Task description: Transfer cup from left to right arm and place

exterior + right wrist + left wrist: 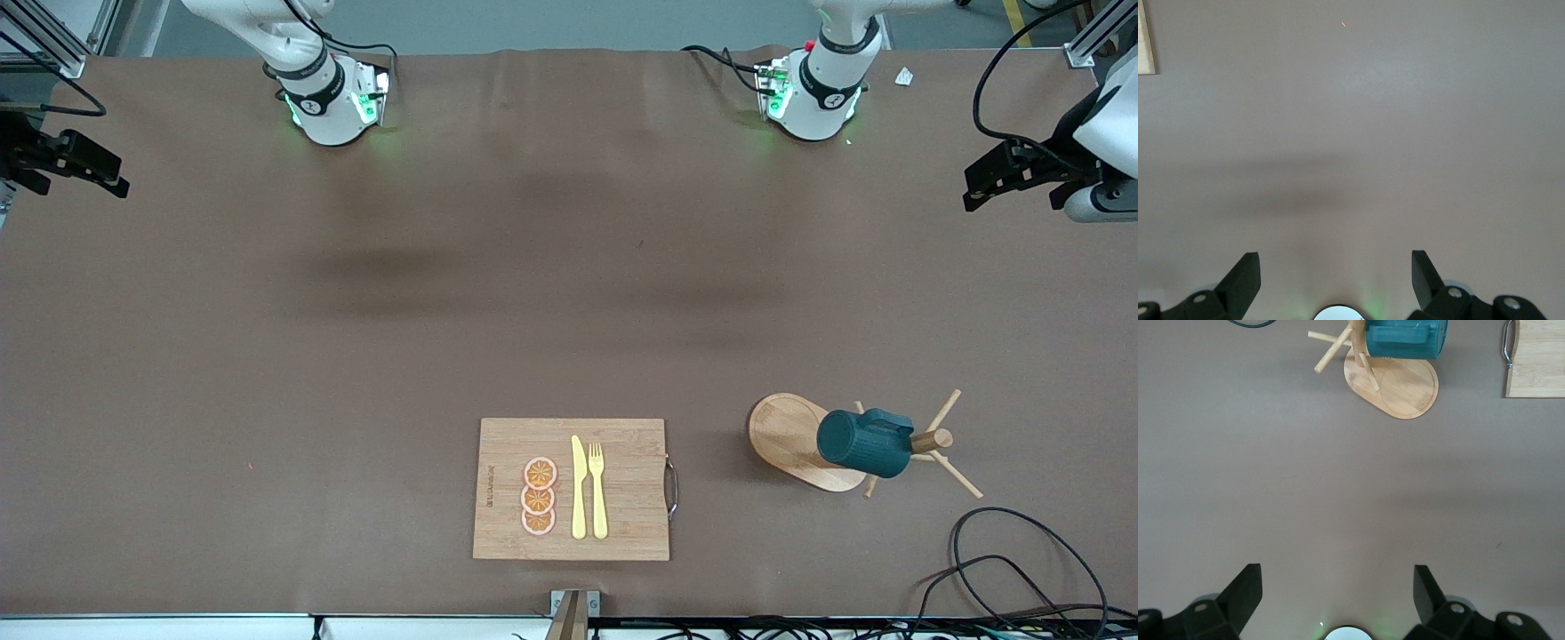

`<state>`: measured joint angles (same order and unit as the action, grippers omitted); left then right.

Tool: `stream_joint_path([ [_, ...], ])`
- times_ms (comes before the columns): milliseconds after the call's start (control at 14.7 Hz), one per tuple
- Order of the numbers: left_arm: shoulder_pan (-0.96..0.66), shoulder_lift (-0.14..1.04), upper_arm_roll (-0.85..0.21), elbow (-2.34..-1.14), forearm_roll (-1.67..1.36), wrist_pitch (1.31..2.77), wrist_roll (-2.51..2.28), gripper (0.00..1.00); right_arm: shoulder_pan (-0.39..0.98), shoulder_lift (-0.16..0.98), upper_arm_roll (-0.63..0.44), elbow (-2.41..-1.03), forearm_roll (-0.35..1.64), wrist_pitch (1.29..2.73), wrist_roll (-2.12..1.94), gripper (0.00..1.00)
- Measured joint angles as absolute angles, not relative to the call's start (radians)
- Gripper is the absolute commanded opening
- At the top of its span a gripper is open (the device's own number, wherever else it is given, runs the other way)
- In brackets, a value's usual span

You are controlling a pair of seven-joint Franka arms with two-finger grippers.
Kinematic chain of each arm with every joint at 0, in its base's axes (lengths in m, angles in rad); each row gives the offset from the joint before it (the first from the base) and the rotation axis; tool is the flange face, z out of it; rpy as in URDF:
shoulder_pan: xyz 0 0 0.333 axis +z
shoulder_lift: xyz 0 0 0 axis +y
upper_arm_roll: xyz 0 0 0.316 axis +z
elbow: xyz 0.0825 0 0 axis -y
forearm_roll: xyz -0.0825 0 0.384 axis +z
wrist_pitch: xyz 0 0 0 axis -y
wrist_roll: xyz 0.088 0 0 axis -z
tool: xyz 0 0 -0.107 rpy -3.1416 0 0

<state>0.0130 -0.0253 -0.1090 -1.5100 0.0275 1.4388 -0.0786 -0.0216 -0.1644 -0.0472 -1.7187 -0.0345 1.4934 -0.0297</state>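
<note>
The dark teal cup hangs sideways on a peg of the wooden rack, near the front camera and toward the left arm's end of the table. The left wrist view shows the cup and the rack from well above. My left gripper is open and empty, high over bare table between its base and the rack. My right gripper is also open and empty, high over bare table toward the right arm's end. Both grippers show in the front view.
A bamboo cutting board with a yellow knife, a fork and orange slices lies beside the rack, close to the front camera. My black grippers hang high over both table ends. Cables lie nearer the front camera than the rack.
</note>
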Motion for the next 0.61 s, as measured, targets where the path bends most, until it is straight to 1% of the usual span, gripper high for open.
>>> stream_joint_path([
  [614,0.019,-0.007,-0.1,-1.51,0.028,1.439,-0.055,1.0,-0.022,-0.164,-0.047,-1.719,-0.034,1.493,-0.03,1.0],
])
